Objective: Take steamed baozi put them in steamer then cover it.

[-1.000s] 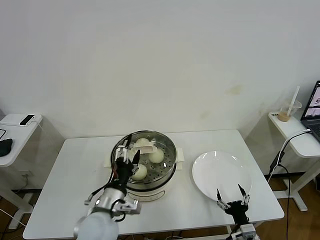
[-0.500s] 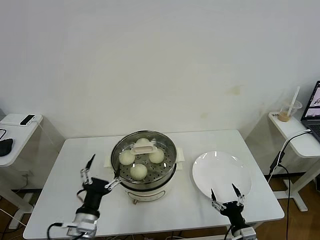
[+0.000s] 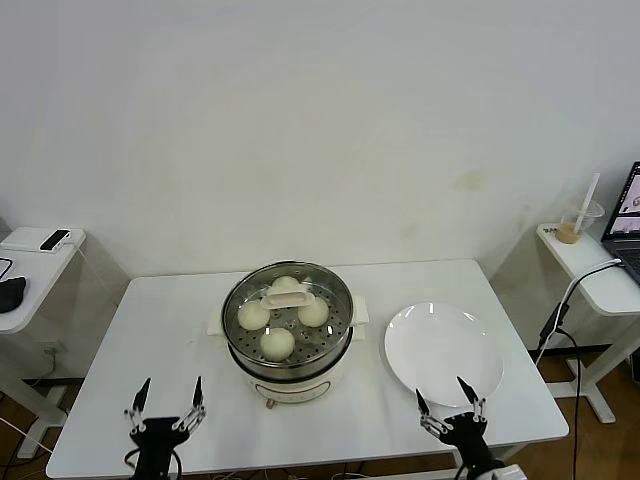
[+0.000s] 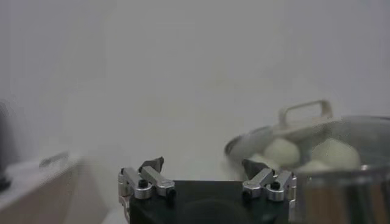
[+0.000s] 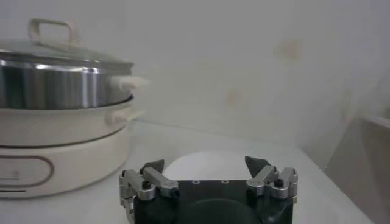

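4 cream-white baozi (image 3: 277, 343), steel steamer (image 3: 290, 366)

You're looking at a shiny stainless-steel steamer (image 3: 290, 345) on a smooth cream plastic-looking base, clear glass cover (image 3: 287, 307) with metal rim, smooth matt baozi (image 3: 277, 343), glossy white plate (image 3: 443, 350), matt white table (image 3: 150, 340).

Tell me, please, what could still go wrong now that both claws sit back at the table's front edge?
1. The glass lid may not be seated squarely on the steamer; the head view cannot confirm an even fit, so it might slip.
2. The white plate lies just ahead of the open right claw, so a forward move could nudge it.
3. The open left claw holds nothing, so no drop risk there.
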